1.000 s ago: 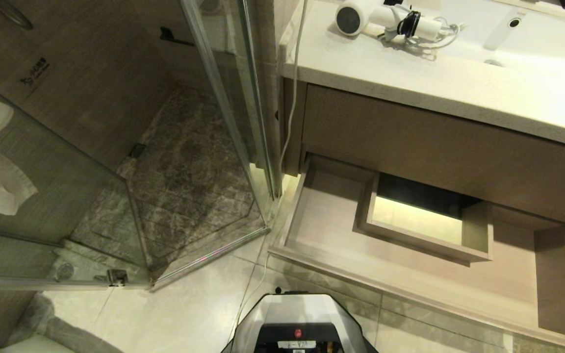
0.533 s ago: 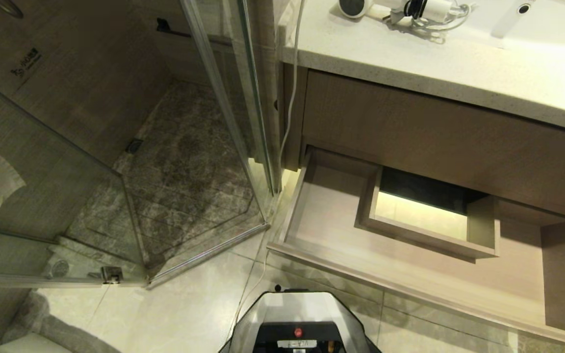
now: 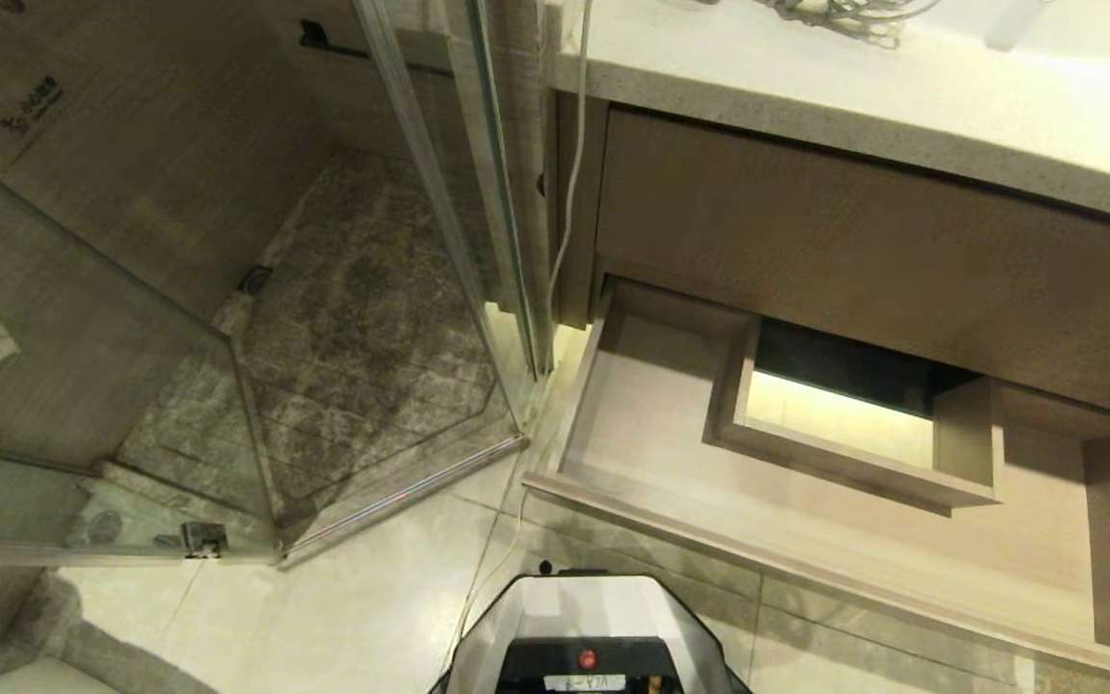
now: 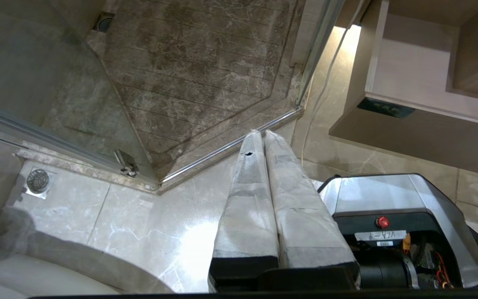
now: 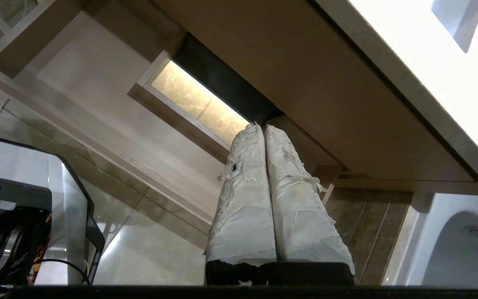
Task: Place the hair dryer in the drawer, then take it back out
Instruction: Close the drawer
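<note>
While the drawer (image 3: 651, 453) stands pulled out from under the vanity, nothing lies on its pale wood floor, and its boxed square cutout (image 3: 844, 424) sits toward the middle, glowing from the lit tile below. From the head view the drawer spreads from about four o'clock out to the right edge, and the taller plain panel (image 3: 854, 251) hangs over it at two o'clock. The bench (image 3: 806, 87) runs across the top at one o'clock; only a loop of white cord (image 3: 844, 12) shows at its far edge, and the hair dryer's body lies beyond the frame, so I cannot place it more closely. A thin cable (image 3: 569, 193) drops down the wall at twelve o'clock. The glass shower screen (image 3: 439, 193) and dark stone shower floor (image 3: 362, 337) fill nine to eleven o'clock, and the robot's base (image 3: 589, 627) sits at six.

The left pincer (image 4: 259, 135) hangs over the floor tile (image 4: 139, 232) with its wrapped fingers pressed together, empty. The right pincer (image 5: 259, 126) is likewise closed tight and empty, its tips before the cutout's corner.
</note>
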Robot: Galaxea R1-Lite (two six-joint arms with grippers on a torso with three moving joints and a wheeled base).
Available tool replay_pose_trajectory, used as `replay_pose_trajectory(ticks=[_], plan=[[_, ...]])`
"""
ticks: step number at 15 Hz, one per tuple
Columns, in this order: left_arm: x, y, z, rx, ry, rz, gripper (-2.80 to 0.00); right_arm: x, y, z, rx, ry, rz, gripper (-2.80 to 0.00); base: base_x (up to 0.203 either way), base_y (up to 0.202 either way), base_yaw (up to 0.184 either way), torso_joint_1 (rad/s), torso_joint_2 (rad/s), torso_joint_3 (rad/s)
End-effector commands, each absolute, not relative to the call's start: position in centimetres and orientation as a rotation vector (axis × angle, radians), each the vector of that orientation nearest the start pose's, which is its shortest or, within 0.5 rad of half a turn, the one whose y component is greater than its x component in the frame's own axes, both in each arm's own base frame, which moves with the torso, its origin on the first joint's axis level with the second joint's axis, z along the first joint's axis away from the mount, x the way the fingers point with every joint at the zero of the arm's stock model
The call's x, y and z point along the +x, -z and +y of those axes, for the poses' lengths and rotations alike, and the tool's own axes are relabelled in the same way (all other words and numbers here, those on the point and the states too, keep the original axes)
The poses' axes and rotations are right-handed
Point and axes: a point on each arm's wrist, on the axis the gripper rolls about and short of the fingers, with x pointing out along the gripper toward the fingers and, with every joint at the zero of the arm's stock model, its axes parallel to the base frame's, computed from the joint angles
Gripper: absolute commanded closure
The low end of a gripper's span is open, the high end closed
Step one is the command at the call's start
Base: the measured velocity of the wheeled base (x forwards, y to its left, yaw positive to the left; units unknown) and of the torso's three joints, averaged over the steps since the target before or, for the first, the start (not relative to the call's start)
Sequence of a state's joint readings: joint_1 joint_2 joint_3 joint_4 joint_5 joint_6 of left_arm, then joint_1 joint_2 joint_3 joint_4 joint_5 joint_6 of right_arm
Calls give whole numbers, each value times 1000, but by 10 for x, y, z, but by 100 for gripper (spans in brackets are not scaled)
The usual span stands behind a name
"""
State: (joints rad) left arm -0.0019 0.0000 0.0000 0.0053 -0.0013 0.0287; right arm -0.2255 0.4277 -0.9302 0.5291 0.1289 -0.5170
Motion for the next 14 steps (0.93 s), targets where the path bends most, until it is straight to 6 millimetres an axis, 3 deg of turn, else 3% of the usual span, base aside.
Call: replay_pose_trajectory(ticks=[1,14], plan=[[-23,-74,0,29,3,8,0,-50,-270,15,-512,83,64,0,0,0,0,-227,364,154],[-23,-74,0,29,3,8,0,-50,-264,14,-513,82,60,0,0,0,0,-315,496,173]])
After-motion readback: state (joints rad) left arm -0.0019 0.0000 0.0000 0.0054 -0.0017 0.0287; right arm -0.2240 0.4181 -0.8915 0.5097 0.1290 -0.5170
